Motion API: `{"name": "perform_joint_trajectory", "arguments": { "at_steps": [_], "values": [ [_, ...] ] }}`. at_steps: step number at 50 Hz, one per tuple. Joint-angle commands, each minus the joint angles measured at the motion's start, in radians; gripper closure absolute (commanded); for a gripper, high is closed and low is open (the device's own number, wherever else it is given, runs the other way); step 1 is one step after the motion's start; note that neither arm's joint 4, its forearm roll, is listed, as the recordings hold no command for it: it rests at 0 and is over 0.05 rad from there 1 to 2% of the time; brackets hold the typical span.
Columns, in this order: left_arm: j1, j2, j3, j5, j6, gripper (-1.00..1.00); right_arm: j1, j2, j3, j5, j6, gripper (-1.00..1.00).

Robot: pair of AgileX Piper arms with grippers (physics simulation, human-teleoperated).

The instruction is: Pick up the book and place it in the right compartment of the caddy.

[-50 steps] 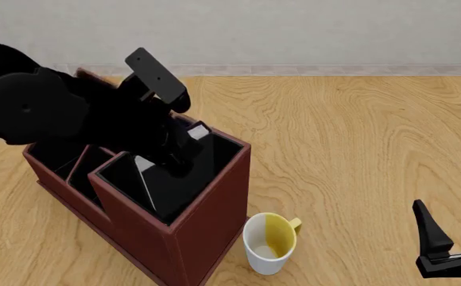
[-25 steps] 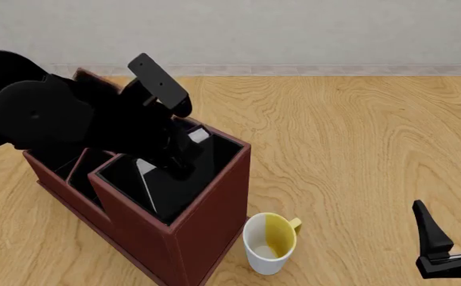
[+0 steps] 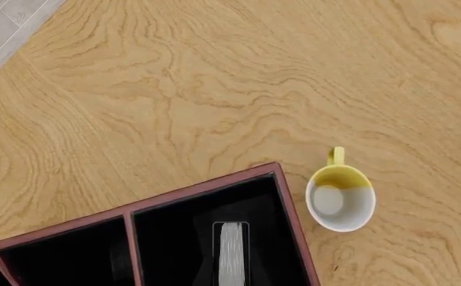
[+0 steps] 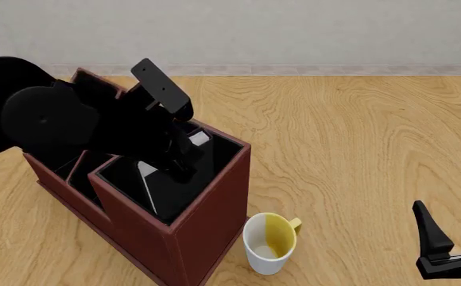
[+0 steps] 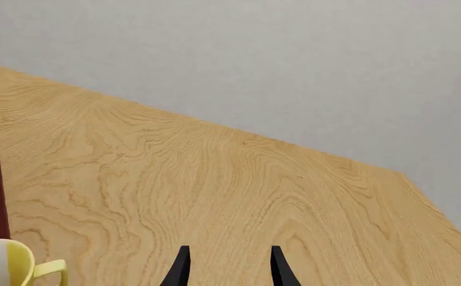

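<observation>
The left arm (image 4: 52, 122) enters from the left of the front view and leans over the caddy (image 4: 190, 238), its black links covering much of the box's far and left sections. The left gripper (image 4: 184, 158) points down into the right compartment (image 4: 178, 190), just above its opening. Its fingers cannot be made out against the black lining, and they do not appear in the left wrist view, so it cannot be told how far apart they stand or whether they hold anything.

The caddy stands on the left part of the bench (image 4: 358, 149), a dark red-brown box with a black interior and dividers. The book (image 4: 147, 187) stands inside the right compartment, leaning slightly, its pale page edge showing as a thin light strip against the lining. In the left wrist view the book (image 3: 231, 253) shows from above as a grey-white page edge inside the same large section of the caddy (image 3: 294, 232), set apart from the walls.

A white-and-yellow mug (image 4: 270, 243) stands upright on the bench just right of the caddy's near corner, handle pointing far-right.

The right gripper (image 4: 453, 238) sits at the near right corner, well apart from the caddy and mug. Its fingers (image 5: 181, 268) are parted with bare bench between them, holding nothing.
</observation>
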Motion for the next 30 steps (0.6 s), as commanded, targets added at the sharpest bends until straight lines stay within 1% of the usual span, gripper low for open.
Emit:
{"name": "perform_joint_trajectory", "arguments": {
  "at_steps": [1,15,16,30],
  "values": [
    [0.004,-0.001,-0.004,-0.008,0.020,1.00,0.000,-0.002,0.000,0.002,0.000,-1.00],
    [0.011,0.002,-0.009,-0.011,0.028,1.00,0.001,0.001,0.000,-0.001,0.000,-1.00],
    [0.009,0.001,-0.008,-0.010,0.028,-1.00,0.001,0.000,0.000,-0.001,0.000,-1.00],
    [0.018,0.000,-0.014,-0.013,0.034,-1.00,0.000,-0.007,0.000,0.006,0.000,-1.00]
  ]
}}
